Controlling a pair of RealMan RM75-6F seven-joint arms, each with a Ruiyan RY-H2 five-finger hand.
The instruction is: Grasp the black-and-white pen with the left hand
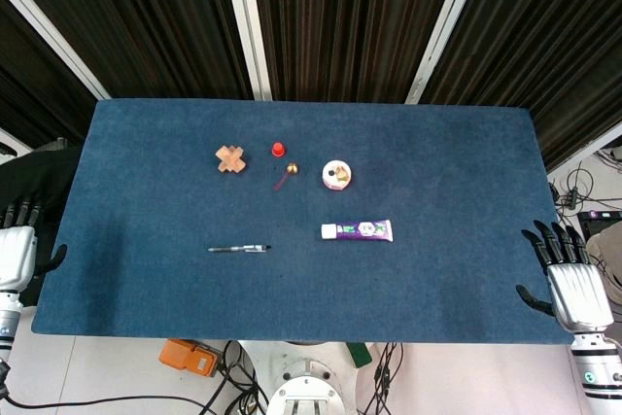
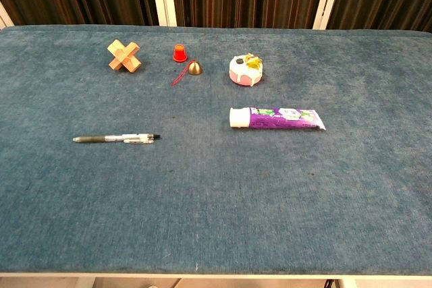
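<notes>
The black-and-white pen [image 1: 239, 249] [image 2: 117, 139] lies flat on the blue table cloth, pointing left to right, left of centre and toward the front. My left hand [image 1: 17, 250] hangs off the table's left edge, well left of the pen, fingers apart and holding nothing. My right hand [image 1: 569, 279] sits off the front right corner, fingers spread and empty. Neither hand shows in the chest view.
Behind the pen stand a wooden cross puzzle [image 1: 230, 158] [image 2: 124, 56], a small red cap [image 1: 278, 150] [image 2: 179, 53], a brass bell [image 1: 292, 169] [image 2: 194, 67] and a small toy cake [image 1: 337, 174] [image 2: 245, 70]. A purple tube [image 1: 358, 230] [image 2: 277, 118] lies right of the pen.
</notes>
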